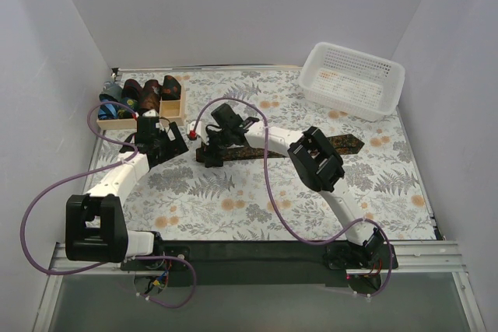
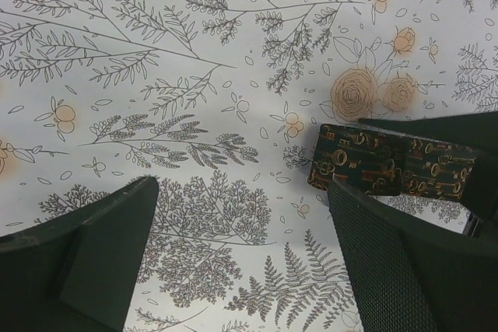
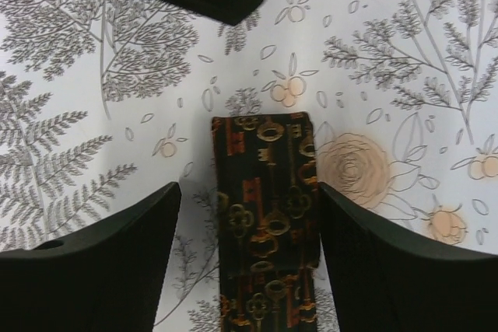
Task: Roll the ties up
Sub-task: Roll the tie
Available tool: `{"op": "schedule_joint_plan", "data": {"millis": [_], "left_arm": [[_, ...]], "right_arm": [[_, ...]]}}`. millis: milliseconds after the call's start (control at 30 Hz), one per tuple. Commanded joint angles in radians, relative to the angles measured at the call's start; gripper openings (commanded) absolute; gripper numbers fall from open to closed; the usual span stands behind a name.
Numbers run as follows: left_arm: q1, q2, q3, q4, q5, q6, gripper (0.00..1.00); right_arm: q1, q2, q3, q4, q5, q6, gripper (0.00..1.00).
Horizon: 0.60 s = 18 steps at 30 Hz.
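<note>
A dark tie with a gold and orange key pattern (image 1: 311, 148) lies flat across the middle of the table. Its narrow end (image 3: 264, 192) lies between my right gripper's (image 3: 249, 227) open fingers; the left finger stands a little off the cloth and the right one sits at its edge. In the top view the right gripper (image 1: 212, 153) is at the tie's left end. My left gripper (image 1: 167, 143) is open and empty just left of that end. In the left wrist view the tie's end (image 2: 358, 162) lies beside the left gripper's (image 2: 241, 270) right finger.
A shallow wooden tray (image 1: 181, 111) with several rolled ties (image 1: 148, 95) stands at the back left. A white mesh basket (image 1: 354, 79) stands at the back right. The table wears a floral cloth (image 1: 233, 200). White walls close in both sides.
</note>
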Motion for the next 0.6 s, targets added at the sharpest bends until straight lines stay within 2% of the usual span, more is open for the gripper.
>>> {"op": "schedule_joint_plan", "data": {"millis": [0, 100, 167, 233, 500, 567], "left_arm": [[0.005, -0.005, 0.015, 0.02, 0.002, 0.009, 0.84], [0.005, -0.005, 0.014, 0.022, 0.004, 0.008, 0.83], [0.005, -0.009, 0.011, 0.022, 0.004, 0.009, 0.83], [0.005, -0.014, 0.009, 0.025, 0.004, 0.009, 0.83], [0.005, -0.028, -0.005, 0.031, 0.042, 0.003, 0.82], [0.005, -0.034, -0.015, 0.032, 0.058, -0.003, 0.82]], "right_arm": [[0.037, -0.03, -0.08, -0.063, 0.048, -0.044, 0.64], [0.043, -0.042, -0.106, -0.06, 0.056, -0.038, 0.56], [0.049, -0.05, -0.126, -0.056, 0.061, -0.027, 0.55], [0.055, -0.054, -0.143, -0.053, 0.068, -0.024, 0.49], [0.07, -0.097, -0.187, -0.022, 0.076, 0.003, 0.44], [0.07, -0.106, -0.186, -0.017, 0.081, 0.003, 0.41]]}}
